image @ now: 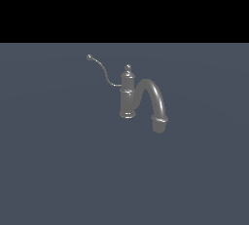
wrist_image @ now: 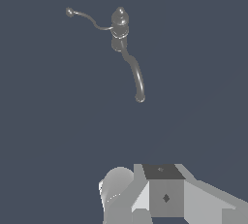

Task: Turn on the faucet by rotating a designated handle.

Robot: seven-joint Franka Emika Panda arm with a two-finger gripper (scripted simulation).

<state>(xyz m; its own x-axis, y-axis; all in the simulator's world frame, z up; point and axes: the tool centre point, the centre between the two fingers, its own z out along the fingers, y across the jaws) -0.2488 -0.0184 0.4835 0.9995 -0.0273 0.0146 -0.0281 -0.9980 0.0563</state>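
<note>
Plain slate-blue ground carries a small grey metal faucet (image: pixel 127 97) with an upright cylindrical body and thick arched spout. Its thin wiry S-curved handle (image: pixel 103 71) runs from the body toward the exterior view's left, ending in a ball tip. Seen from the wrist, the gripper (wrist_image: pixel 164 196) hangs well apart from the handle (wrist_image: pixel 86 17); whether its jaws are apart I cannot tell

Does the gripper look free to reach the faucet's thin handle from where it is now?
Probably yes. The gripper sits well back from the faucet, and nothing lies between it and the handle, which juts out on the side opposite the spout.
</note>
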